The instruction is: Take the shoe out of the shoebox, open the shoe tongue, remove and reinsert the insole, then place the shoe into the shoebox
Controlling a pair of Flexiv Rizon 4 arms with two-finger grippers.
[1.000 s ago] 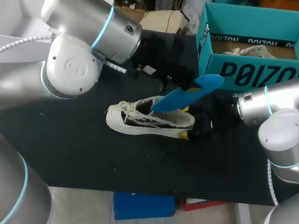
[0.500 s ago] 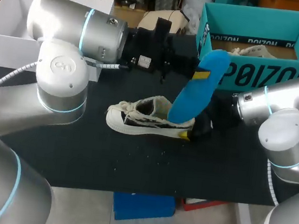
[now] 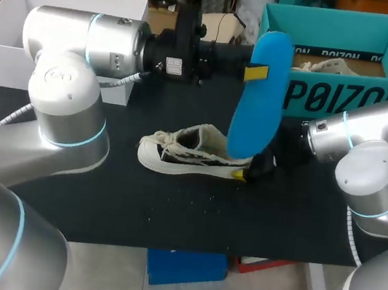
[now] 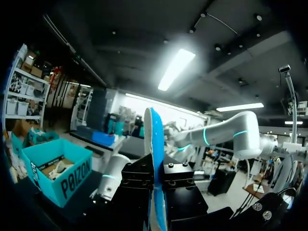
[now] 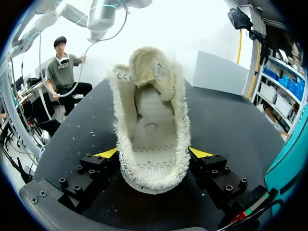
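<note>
Blue insole, clamped by left fingers, partly hides teal shoebox; right fingers grip shoe heel.

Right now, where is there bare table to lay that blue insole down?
Bare: black tabletop between the cream fabric shoe and the near edge. Crowded: the heel, held by the right fingers, near the teal cardboard shoebox.

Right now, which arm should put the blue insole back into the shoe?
Left, probably. The left gripper is shut on the blue insole, upright over the shoe, while the right gripper clamps the shoe's heel.
</note>
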